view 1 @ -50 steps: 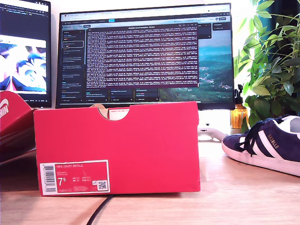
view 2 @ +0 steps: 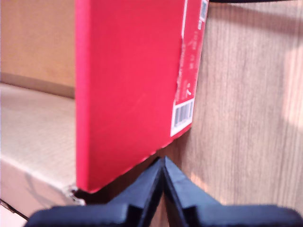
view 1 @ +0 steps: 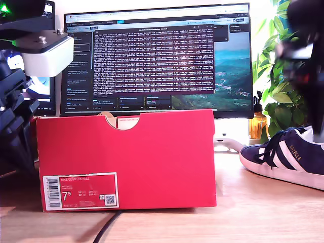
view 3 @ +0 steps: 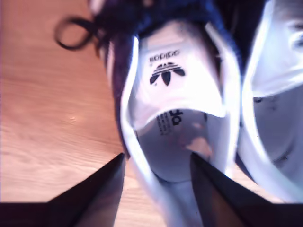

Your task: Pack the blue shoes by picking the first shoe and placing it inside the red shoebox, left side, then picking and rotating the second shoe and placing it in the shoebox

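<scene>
Red shoebox parked on the desk mid-frame in the exterior view, barcode label facing the camera, half-moon notch up top. Monitor full of text right behind it, leafy plant off at the exterior view's right.

My first end effector pinched fully closed on nothing, tips meeting just beside the shoebox's red outer wall, low over the desk. Bare cardboard inside of the box showing past that wall in the first wrist view. Dark arm with a white block looming at the exterior view's left, just beside the box.

Blue shoe over at the exterior view's right, sole flat on the desk, well apart from the box. My second end effector spread wide open at that shoe's heel end, one finger out over bare desk, the other over the insole, shoe's side wall between them. Can't tell if touching. Other blue shoe snug alongside. Blurry arm hanging above the shoe in the exterior view.
</scene>
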Motion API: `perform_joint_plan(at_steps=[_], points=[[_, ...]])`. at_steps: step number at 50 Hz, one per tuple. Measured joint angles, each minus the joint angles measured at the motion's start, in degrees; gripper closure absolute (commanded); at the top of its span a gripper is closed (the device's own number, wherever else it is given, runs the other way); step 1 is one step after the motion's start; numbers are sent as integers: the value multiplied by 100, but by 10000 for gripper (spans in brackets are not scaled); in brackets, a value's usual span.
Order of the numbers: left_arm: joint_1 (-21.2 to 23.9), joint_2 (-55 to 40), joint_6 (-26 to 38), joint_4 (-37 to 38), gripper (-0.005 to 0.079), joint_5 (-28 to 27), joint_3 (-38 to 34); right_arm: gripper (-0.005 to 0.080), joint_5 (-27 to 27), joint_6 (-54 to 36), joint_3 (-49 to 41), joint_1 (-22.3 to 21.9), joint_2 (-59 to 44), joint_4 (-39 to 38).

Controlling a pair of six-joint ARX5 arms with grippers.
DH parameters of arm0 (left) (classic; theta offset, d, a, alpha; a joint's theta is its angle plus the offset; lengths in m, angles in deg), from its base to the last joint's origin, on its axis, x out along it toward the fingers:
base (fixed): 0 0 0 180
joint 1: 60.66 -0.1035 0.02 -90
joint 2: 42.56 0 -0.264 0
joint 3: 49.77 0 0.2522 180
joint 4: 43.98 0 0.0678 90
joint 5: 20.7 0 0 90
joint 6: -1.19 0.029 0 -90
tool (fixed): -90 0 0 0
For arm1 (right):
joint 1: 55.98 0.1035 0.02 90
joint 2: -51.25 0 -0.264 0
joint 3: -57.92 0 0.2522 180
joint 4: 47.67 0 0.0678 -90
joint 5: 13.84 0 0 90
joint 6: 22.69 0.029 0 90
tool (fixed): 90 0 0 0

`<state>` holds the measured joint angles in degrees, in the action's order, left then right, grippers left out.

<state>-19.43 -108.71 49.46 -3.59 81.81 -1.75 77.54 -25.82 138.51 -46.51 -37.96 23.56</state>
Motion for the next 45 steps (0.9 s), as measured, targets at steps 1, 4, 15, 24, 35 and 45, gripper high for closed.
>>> perform_joint_plan(at_steps=[1,4,15,24,35,45], points=[[0,0,0,-11,762,0,0,346,13,0,0,0,-61,-2],[0,0,0,-59,762,0,0,346,4,0,0,0,-249,9],[0,0,0,-96,762,0,0,410,-37,-151,0,9,-868,20],[0,0,0,-96,761,0,0,776,-90,-184,4,35,-1029,-111],[0,0,-4,-96,761,0,0,765,-234,20,15,74,-1029,-140],[0,0,-4,-96,762,0,0,765,-424,413,90,297,-1021,-94]])
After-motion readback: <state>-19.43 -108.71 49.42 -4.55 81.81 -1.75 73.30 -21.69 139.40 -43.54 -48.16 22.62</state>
